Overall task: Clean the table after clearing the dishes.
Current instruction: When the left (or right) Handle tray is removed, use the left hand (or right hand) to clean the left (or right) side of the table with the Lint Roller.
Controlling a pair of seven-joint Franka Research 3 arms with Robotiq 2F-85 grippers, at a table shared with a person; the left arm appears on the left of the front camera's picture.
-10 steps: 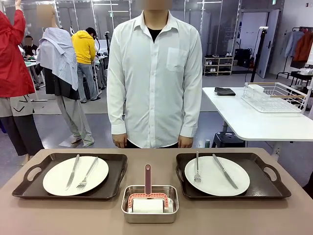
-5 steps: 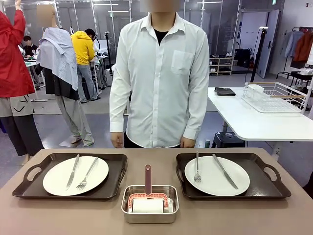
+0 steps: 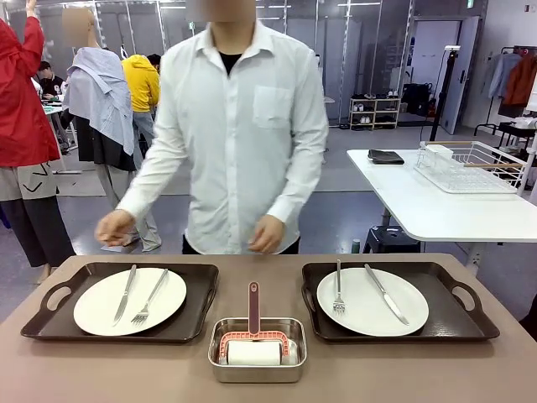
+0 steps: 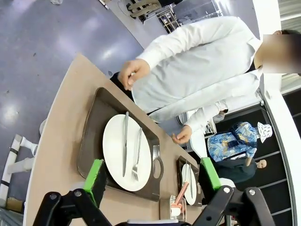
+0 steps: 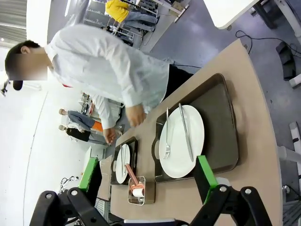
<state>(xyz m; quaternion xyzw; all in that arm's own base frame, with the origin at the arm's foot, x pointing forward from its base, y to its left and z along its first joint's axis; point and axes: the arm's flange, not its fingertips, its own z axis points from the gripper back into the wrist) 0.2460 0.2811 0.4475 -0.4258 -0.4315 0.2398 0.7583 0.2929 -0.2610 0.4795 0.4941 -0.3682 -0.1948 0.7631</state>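
On the matte brownish-taupe rectangular worktop, nothing is cleared yet. Two round glossy white plates, left plate and right plate, each carry a loose metal knife and fork. Each plate sits on a dark brown rectangular tray with a raised rim and cut-out end handles: left tray, right tray. A small shiny rectangular steel pan sits between the trays at the near edge. It holds a white cylindrical roller in a coral frame, maroon handle pointing to the far side.

Left robot hand is spread wide with nothing in it, high up, short of the left tray on the near side. Right robot hand is the same, short of the right tray on the near side.

Person stands at the far edge, one of the person's hands out above the left tray's far rim.

My read: dish clearing is just starting. Next, the trays go off level, gripped by the handles, since cutlery will slide on slick plates. After that, take the roller by its handle and run it over the bare top.
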